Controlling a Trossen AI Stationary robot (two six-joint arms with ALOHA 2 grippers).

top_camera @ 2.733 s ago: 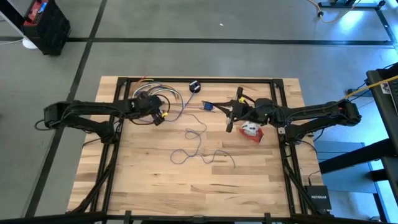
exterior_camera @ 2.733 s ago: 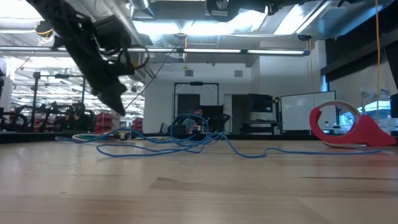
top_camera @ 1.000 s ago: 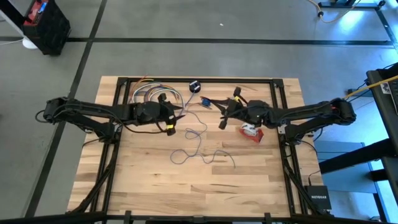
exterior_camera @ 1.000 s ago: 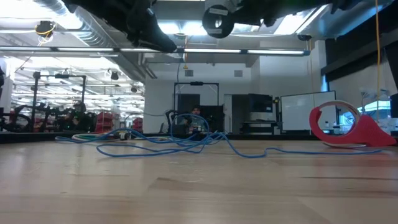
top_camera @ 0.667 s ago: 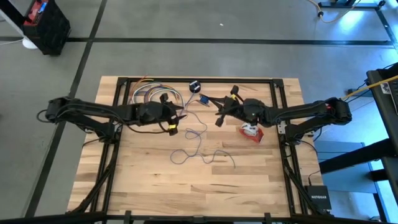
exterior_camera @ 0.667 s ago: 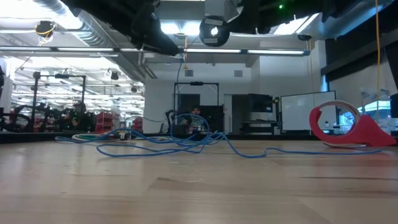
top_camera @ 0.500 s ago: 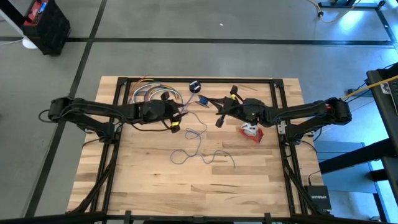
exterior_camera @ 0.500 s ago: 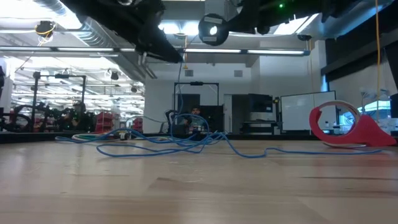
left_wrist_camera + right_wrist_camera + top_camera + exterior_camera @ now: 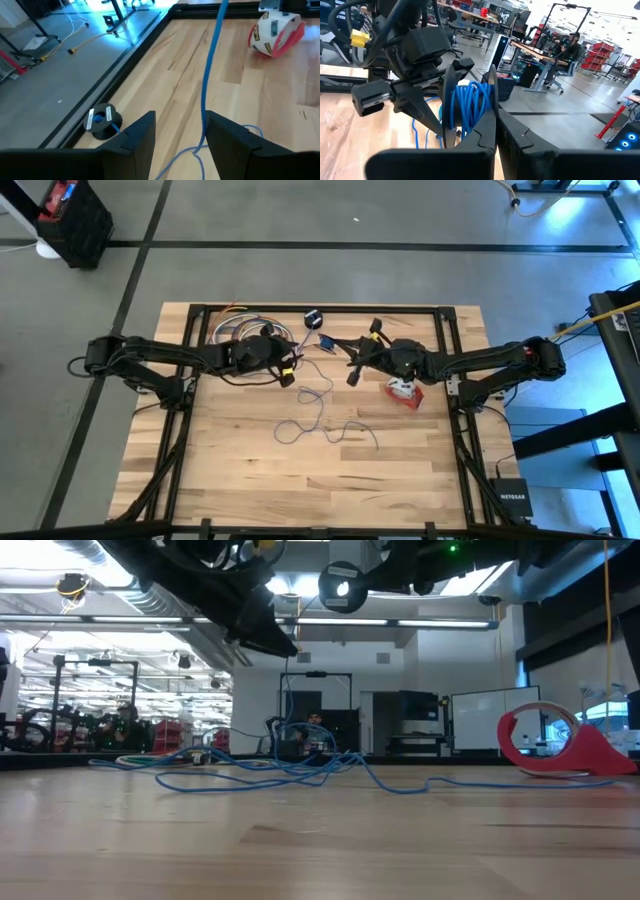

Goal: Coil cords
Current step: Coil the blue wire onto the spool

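The thin blue cord lies in loose loops [image 9: 318, 416] on the table, and part of it is wound on a small black spool [image 9: 470, 107]. My right gripper [image 9: 338, 346] is shut on that spool above the table's far middle. From the spool a strand [image 9: 205, 95] drops to the table between the open fingers of my left gripper [image 9: 293, 368], which hovers just left of the spool. A black round puck [image 9: 313, 318] with blue cord rests flat near the far edge. No red-and-white cord bundle shows. My right gripper pinches one thin black flange [image 9: 492, 87] of the spool between its two fingers, coming level from the table's right. The spool is lifted clear of the table, its wound blue cord beside the fingers. My left gripper has the hanging strand [image 9: 203, 117] close to one finger [image 9: 225, 135]; whether they touch I cannot tell.
A red-and-white tape dispenser [image 9: 403, 390] stands under my right arm, right of centre. A bundle of coloured cables [image 9: 238, 330] lies at the far left by my left arm. The near half of the wooden table [image 9: 300, 480] holds only the cord's loops.
My left gripper has moved toward the table's right and far edge, up to the hanging strand beside the spool, and has risen; its fingers stay open. The spool and the loops on the table lie as before.
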